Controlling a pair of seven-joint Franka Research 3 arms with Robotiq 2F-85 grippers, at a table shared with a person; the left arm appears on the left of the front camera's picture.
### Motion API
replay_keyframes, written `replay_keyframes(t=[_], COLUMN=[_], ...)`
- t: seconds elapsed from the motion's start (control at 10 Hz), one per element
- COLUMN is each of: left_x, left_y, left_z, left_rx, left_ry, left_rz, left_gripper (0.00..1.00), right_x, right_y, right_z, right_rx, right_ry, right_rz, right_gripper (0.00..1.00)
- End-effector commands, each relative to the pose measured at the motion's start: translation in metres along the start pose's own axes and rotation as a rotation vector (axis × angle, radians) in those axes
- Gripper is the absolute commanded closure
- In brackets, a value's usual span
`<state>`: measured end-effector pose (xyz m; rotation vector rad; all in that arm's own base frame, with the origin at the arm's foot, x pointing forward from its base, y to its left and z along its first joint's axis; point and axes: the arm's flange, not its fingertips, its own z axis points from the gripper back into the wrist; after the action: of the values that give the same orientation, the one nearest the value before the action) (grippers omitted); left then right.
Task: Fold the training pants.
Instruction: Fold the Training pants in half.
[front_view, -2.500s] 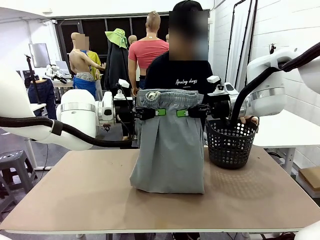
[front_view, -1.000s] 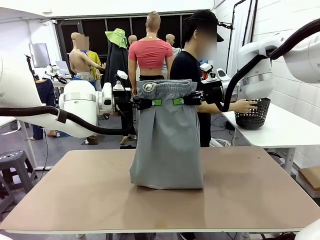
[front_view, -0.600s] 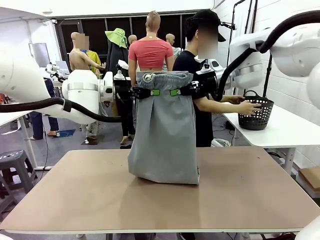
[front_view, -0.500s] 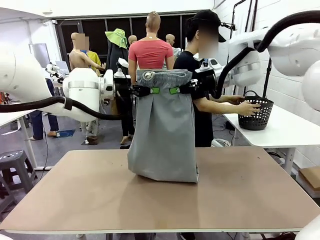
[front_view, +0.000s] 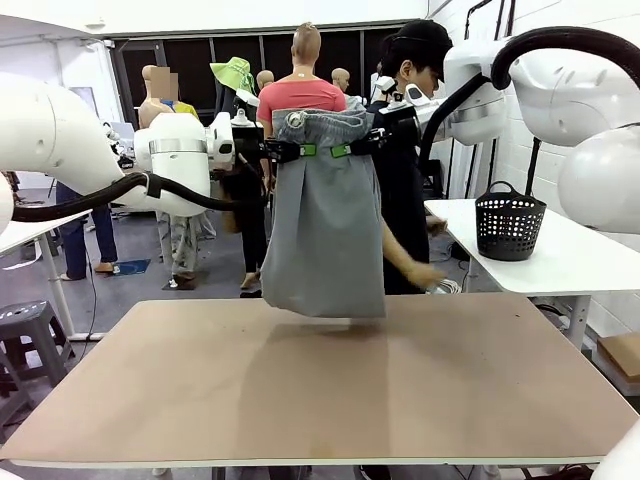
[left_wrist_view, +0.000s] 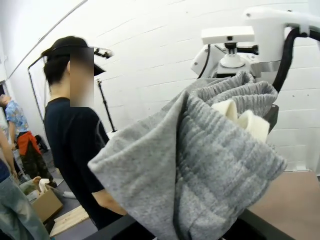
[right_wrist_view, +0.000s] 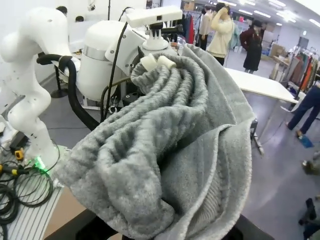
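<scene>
Training pants (front_view: 325, 220) now higher, hem off table (front_view: 320, 400), waistband pinched by left end effector (front_view: 292, 151) and right end effector (front_view: 350, 149).

Both grippers now carry the training pants (front_view: 325, 220) higher, so the hem swings clear of the table (front_view: 320, 385). The black basket (front_view: 509, 222) sits on the side table, released by the person.

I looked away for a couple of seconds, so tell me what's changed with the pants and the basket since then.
Both arms raised the training pants until the hem hangs just off the table instead of resting bunched on it. The person carried the black basket from this table to the side table. Unchanged: the left pincer and right pincer stay clamped on the waistband.
</scene>
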<state>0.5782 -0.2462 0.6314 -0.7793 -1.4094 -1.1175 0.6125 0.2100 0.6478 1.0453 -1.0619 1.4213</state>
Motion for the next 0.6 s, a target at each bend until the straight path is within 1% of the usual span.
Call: replay_keyframes(t=[0.0,0.2,0.3,0.4,0.5], left_x=[0.000,0.000,-0.002,-0.006,-0.010], left_y=[-0.002,-0.002,-0.002,0.013,0.026], left_z=[-0.001,-0.001,-0.003,-0.003,-0.004], left_rx=[-0.029,-0.029,-0.008,0.020,0.041], left_ry=[-0.019,-0.019,0.001,-0.018,-0.032], left_rz=[-0.008,-0.008,0.002,0.005,0.011], left_gripper=[1.00,1.00,1.00,1.00,1.00], right_x=[-0.006,-0.006,-0.003,-0.002,-0.002], right_y=[0.010,0.010,0.000,-0.013,-0.025], right_z=[0.004,0.004,0.002,0.001,-0.002], right_rx=[0.000,0.000,-0.003,-0.016,-0.010], right_ry=[0.004,0.004,0.002,-0.021,-0.033], right_rz=[0.019,0.019,0.001,-0.068,-0.100], right_gripper=[1.00,1.00,1.00,1.00,1.00])
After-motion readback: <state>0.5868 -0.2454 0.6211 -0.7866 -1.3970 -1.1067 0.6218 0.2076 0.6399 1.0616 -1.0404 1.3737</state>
